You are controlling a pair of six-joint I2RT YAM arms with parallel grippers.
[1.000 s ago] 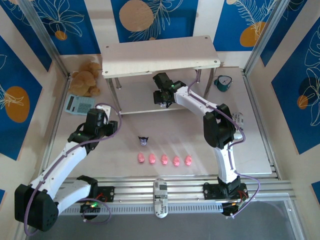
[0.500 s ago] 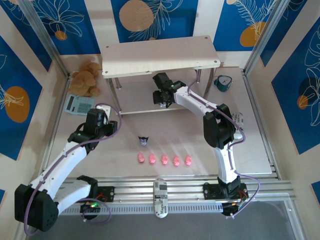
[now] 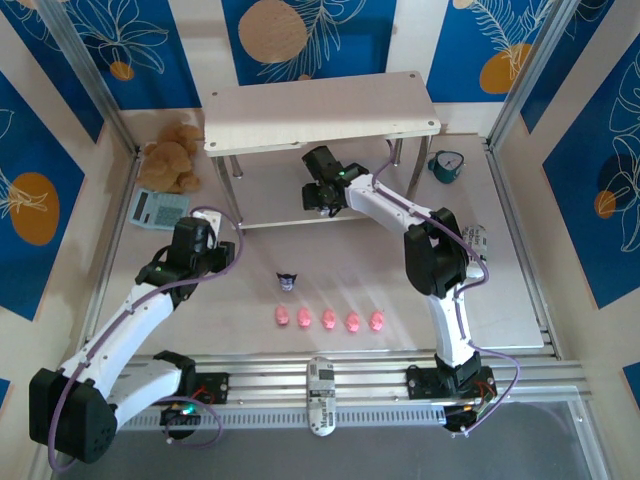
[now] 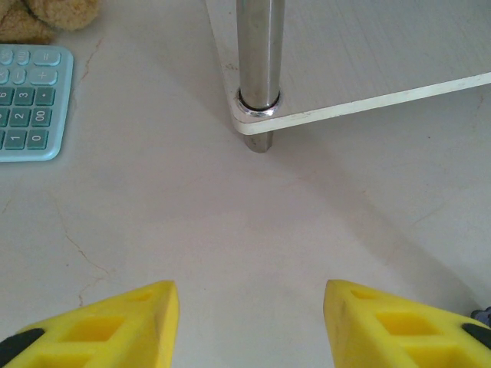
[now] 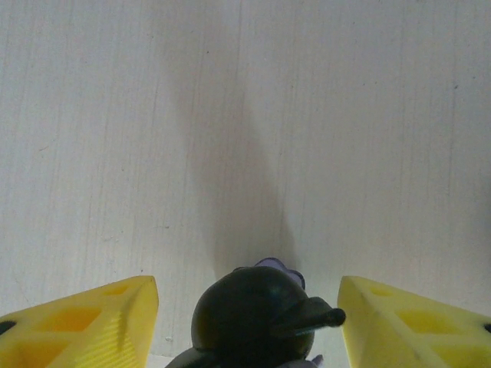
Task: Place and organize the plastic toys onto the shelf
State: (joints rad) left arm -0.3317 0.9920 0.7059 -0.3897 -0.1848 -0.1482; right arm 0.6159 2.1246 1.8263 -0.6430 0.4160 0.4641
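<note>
figurine (image 5: 245, 318): likely light, hard, slick; pinch its round body | right gripper (image 5: 247, 295): spread either side of it, on lower shelf board (image 5: 115, 115) | left gripper (image 4: 249, 299): spread, empty

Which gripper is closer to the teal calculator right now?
Left. The left gripper hangs just right of the calculator, near a leg of the shelf; the right gripper is farther off, over its lower board.
</note>
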